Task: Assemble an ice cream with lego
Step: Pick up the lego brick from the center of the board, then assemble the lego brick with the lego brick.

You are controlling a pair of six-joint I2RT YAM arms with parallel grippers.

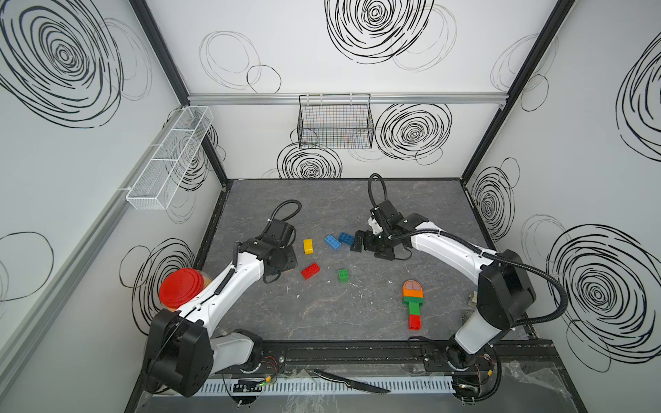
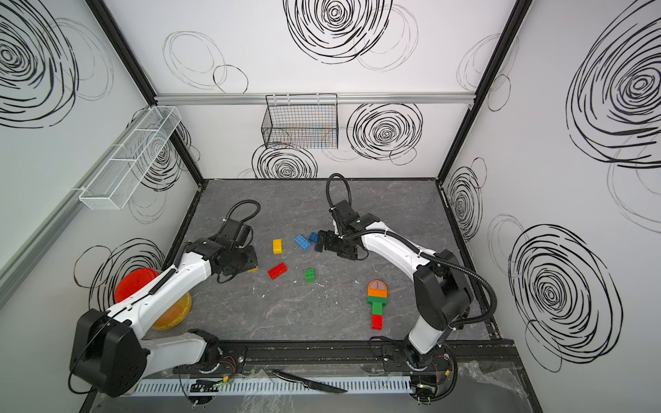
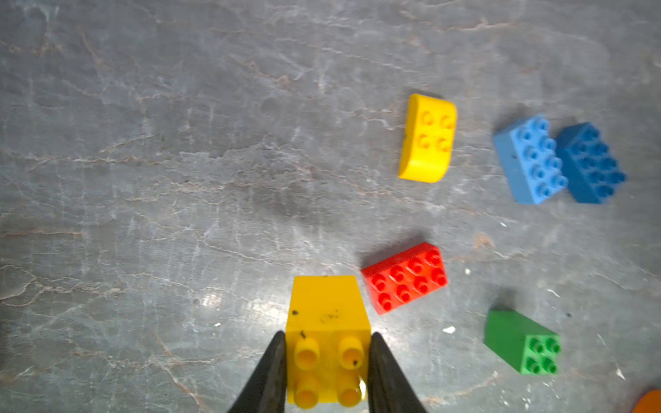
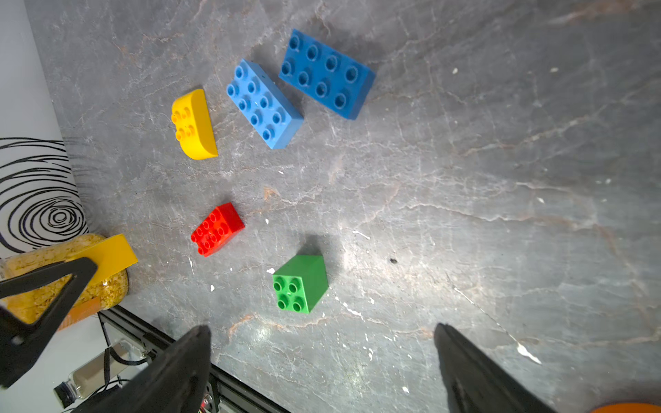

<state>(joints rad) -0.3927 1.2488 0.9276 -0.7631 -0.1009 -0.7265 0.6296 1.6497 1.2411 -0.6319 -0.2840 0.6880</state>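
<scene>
Nearest, a knife [image 1: 352,382] is seen on the front ledge, outside the work. Beyond it, on the table [image 1: 357,321], the stack [image 1: 414,304] is laid on its side near the right arm [image 1: 475,332]: red, green, orange, capped by a rounded piece. The jar [image 1: 180,288] is half hidden behind the left arm [image 1: 243,270].

Further in, the left gripper [image 3: 328,336] is clamped on a yellow brick [image 3: 325,307]. Loose beside it are found a red brick [image 1: 310,270] and a green brick [image 1: 343,275], then a yellow dome [image 1: 308,246] and a light blue brick [image 1: 333,241] just beside a dark blue brick [image 1: 346,238]. The right gripper [image 4: 322,328] is held wide apart and empty, close to the dark blue brick.

Nothing grips the stack, so it is likely to be shoved or rolled if the yellow brick is pressed on. The brick could also be twisted out by a skewed grip. The blue pair may be knocked by the open right gripper.

In both top views the left gripper is covered by its own wrist. The cap's colour cannot be settled. Whether the held brick is clear of the table cannot be told.
</scene>
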